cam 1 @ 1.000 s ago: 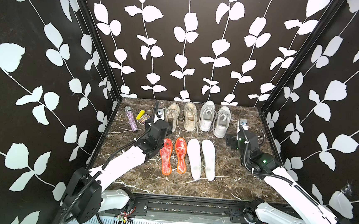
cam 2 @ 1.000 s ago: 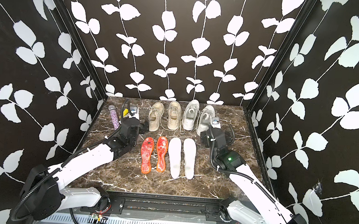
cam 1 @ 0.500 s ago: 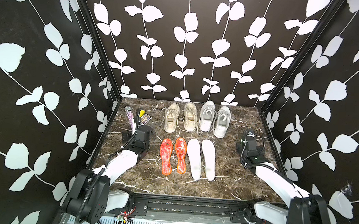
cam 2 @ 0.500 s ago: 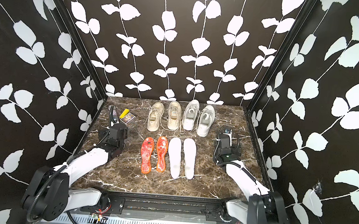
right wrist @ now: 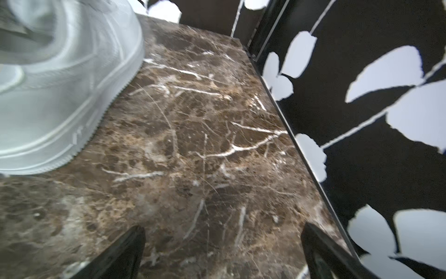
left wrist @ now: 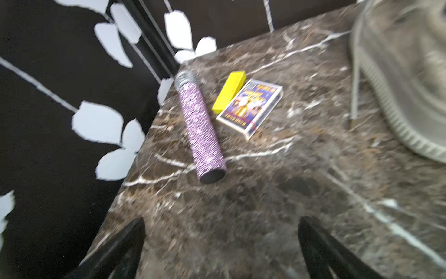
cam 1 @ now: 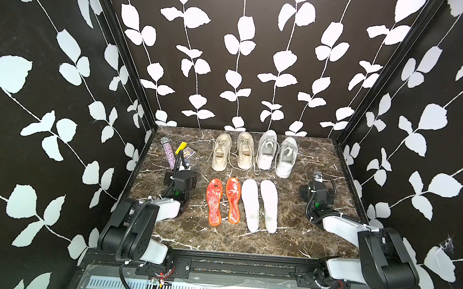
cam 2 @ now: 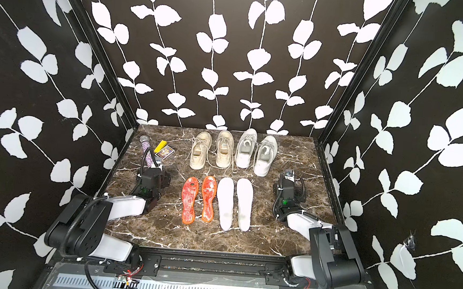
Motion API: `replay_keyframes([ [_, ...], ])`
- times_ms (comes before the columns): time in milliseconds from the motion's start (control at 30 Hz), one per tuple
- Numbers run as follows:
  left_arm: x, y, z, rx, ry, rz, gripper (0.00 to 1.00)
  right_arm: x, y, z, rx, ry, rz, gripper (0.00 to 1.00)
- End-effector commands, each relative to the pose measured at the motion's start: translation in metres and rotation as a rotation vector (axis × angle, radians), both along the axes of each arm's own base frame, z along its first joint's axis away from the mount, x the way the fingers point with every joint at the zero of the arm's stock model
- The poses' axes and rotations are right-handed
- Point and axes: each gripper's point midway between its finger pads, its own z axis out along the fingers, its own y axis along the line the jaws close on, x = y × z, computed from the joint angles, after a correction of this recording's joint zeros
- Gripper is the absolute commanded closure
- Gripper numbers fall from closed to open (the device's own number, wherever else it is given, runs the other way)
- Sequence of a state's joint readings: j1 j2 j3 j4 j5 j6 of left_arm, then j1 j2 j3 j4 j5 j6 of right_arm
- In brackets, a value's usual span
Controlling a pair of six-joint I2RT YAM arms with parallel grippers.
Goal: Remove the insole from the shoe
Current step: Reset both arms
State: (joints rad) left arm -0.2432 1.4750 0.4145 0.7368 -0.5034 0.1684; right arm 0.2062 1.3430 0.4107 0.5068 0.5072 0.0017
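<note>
Left claw (left wrist: 220, 219) and right claw (right wrist: 223, 227), open and empty, I just pulled back; four insoles (cam 1: 249, 205) lie between them, so the job looks done.

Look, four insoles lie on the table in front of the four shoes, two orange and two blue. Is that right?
Not quite: none are blue. Both top views show two orange insoles and two white insoles lying on the table in front of the four shoes.
</note>
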Motion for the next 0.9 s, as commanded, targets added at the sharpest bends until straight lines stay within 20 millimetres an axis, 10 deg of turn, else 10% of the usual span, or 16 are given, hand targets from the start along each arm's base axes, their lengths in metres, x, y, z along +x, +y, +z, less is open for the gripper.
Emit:
replay_keyframes([
  [0, 0.009, -0.008, 0.016, -0.014, -0.103, -0.073, 0.00, 0.018, 0.013, 0.022, 0.015, -0.125, 0.100, 0.00],
  [867, 0.015, 0.010, -0.006, -0.158, -0.067, -0.088, 0.00, 0.032, -0.013, -0.005, 0.133, -0.146, 0.051, 0.01],
])
